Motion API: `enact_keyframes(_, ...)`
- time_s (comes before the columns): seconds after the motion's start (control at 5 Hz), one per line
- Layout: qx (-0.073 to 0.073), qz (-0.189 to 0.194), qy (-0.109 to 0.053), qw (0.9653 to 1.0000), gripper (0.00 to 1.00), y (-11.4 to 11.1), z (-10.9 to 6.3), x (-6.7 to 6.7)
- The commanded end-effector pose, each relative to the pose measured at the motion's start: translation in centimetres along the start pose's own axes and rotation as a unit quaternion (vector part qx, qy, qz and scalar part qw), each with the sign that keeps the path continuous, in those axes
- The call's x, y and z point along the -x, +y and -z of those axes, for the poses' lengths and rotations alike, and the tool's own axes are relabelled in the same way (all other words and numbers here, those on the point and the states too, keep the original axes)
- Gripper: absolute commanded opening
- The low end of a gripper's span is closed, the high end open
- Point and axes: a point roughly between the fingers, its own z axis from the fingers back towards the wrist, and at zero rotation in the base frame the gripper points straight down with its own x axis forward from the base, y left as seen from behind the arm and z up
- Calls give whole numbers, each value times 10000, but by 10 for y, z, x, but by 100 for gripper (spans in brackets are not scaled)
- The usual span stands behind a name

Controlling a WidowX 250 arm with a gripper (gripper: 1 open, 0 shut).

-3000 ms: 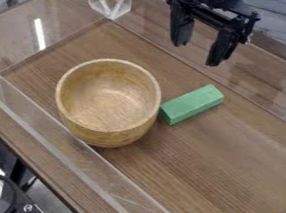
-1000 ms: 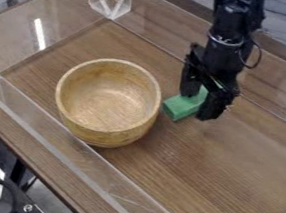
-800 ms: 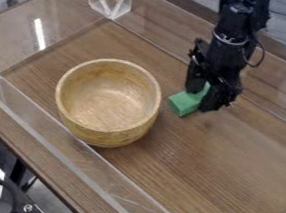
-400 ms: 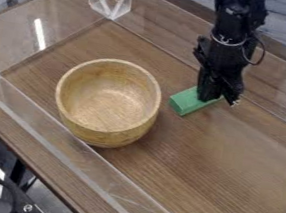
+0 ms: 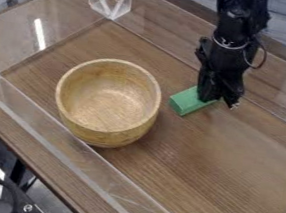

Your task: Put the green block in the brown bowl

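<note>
My hand (image 5: pixel 217 92) points straight down, fingers clamped on the far end of the green block (image 5: pixel 190 101). The block lies on the bench (image 5: pixel 216 180), just right of the brown bowl (image 5: pixel 106 100).

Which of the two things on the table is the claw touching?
The green block, not the brown bowl. The gripper stands over the block's far end with its fingers narrowed around it; the bowl sits apart to the left.
</note>
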Motion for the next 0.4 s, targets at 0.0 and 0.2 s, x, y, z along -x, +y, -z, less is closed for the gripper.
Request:
enact_keyframes(0.0, 127, -19, 224, 9997, 0, -12, 16, 5)
enact_keyframes(0.2, 148, -121, 228, 9996, 0, -14, 18, 5)
